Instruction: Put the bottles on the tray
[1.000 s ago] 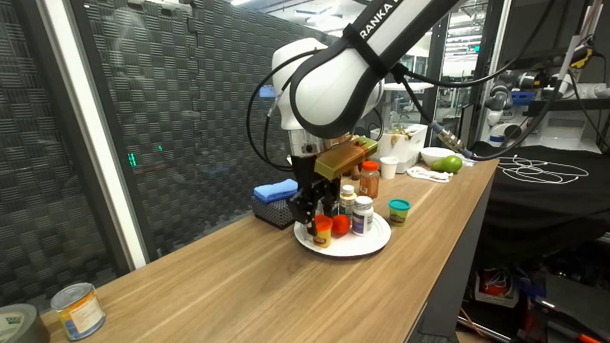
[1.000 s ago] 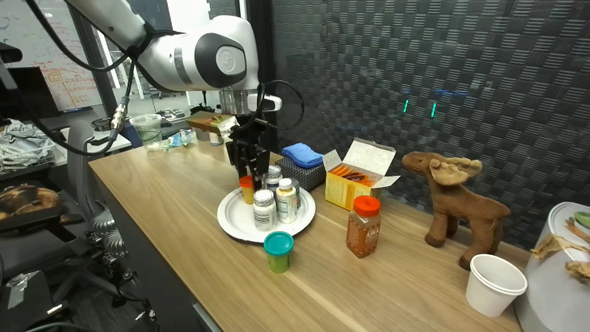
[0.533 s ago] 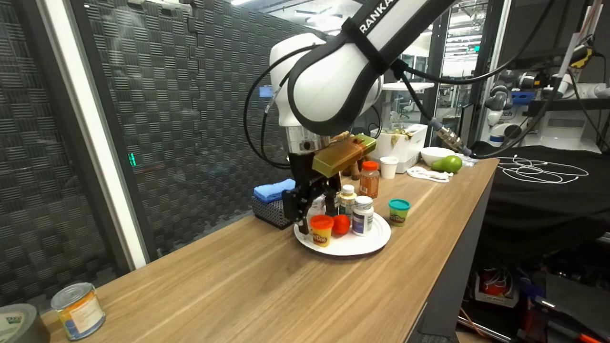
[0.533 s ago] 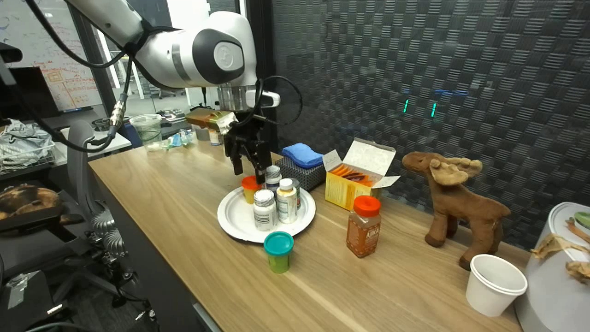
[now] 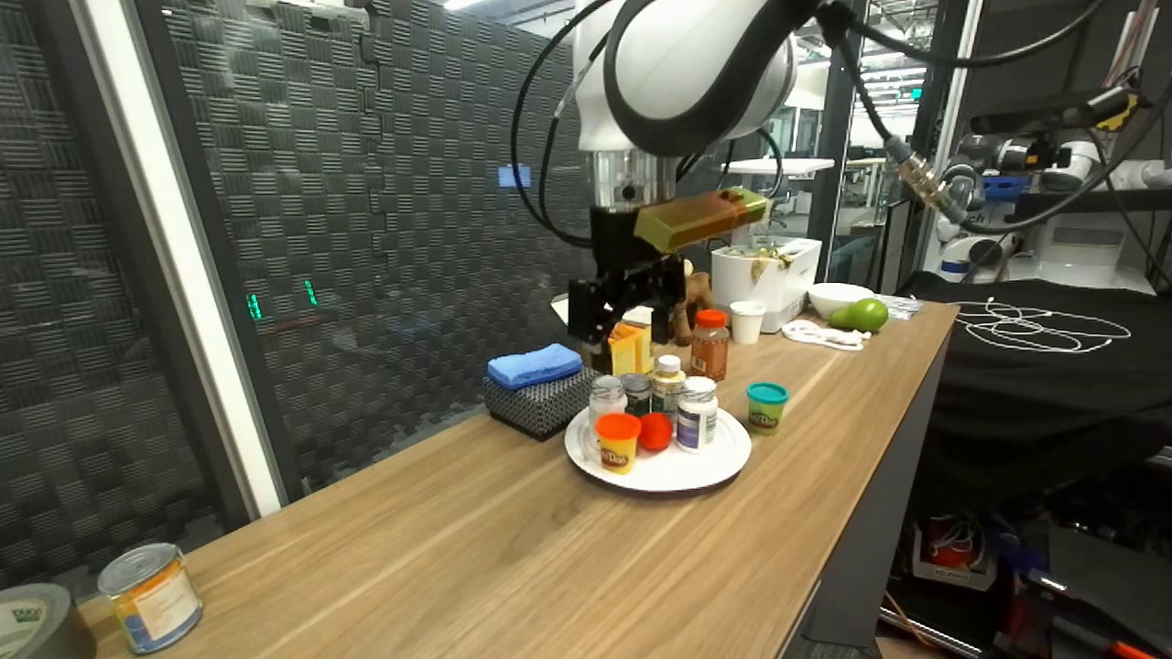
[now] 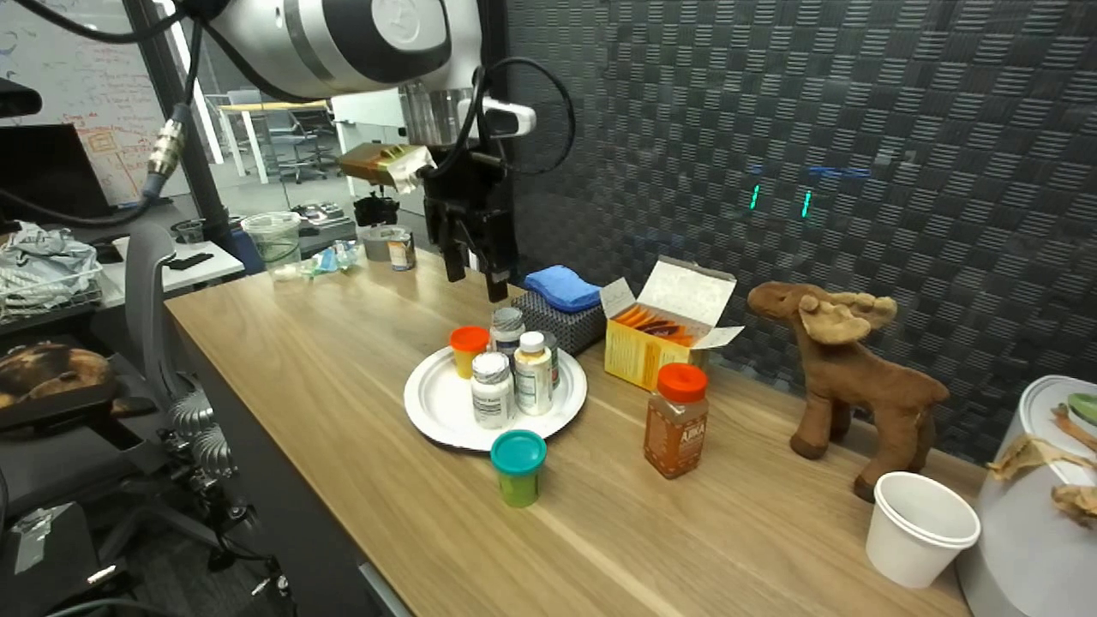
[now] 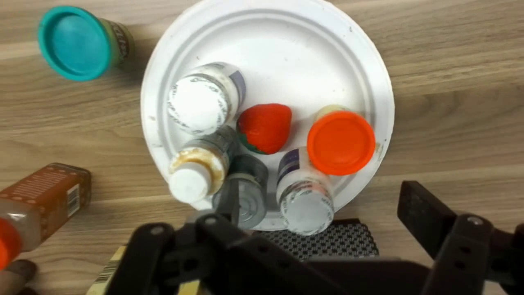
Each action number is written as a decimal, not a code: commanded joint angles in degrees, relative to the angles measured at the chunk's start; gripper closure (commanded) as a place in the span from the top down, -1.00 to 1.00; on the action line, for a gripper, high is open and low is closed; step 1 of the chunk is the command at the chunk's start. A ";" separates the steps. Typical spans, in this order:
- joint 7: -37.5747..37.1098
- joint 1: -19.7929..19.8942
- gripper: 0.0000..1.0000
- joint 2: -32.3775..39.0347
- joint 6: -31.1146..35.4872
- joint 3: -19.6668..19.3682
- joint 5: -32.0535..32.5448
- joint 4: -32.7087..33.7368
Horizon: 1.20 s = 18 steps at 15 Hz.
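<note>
Along the left edge of the surface [image 5: 439,549], in an exterior view, a roll of tape [image 5: 41,631] is resting, with a tin can [image 5: 156,604] standing just beside it. Farther along that edge, a dark box [image 5: 529,409] is sitting with a folded blue cloth [image 5: 534,366] on top. Just beside the box, a round white plate [image 5: 700,470] is lying flat. On the plate, at its left edge, a silver-topped bottle [image 5: 605,403] is standing upright behind a yellow tub [image 5: 616,454] with an orange lid. Above the things at the plate's back edge, the end effector [image 5: 628,350] is hanging, and in the wrist view its fingers [image 7: 425,217] are standing wide apart. Along the back of the plate, a dark container [image 5: 636,390] is standing, with a white-capped bottle [image 5: 667,380] next to it. In front of them, at the middle of the plate, a strawberry [image 5: 654,432] is lying. Toward the plate's right edge, a white bottle [image 5: 697,421] with a purple label is standing upright. Off the plate, on the surface, a red-capped jar [image 5: 710,350] is standing past the back edge, and a green tub [image 5: 765,417] with a teal lid is standing beyond the right edge. Toward the far end of the surface, a white cup [image 5: 746,325] is standing by a white bin [image 5: 797,288], and a cord [image 5: 824,336] is lying near green fruit [image 5: 865,316].
</note>
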<state>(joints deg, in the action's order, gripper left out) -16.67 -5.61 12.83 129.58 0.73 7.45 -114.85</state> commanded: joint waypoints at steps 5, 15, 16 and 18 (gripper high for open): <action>2.28 7.17 1.00 -5.61 -0.16 -4.35 -5.88 -0.42; 3.82 12.60 1.00 3.04 -3.15 -7.98 -7.03 7.31; 3.76 12.90 1.00 4.08 -3.31 -8.08 -7.21 8.14; 4.11 13.57 1.00 6.17 -3.62 -8.09 -8.37 9.85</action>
<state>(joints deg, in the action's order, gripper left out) -14.20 7.35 15.70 128.11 -7.04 1.59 -109.60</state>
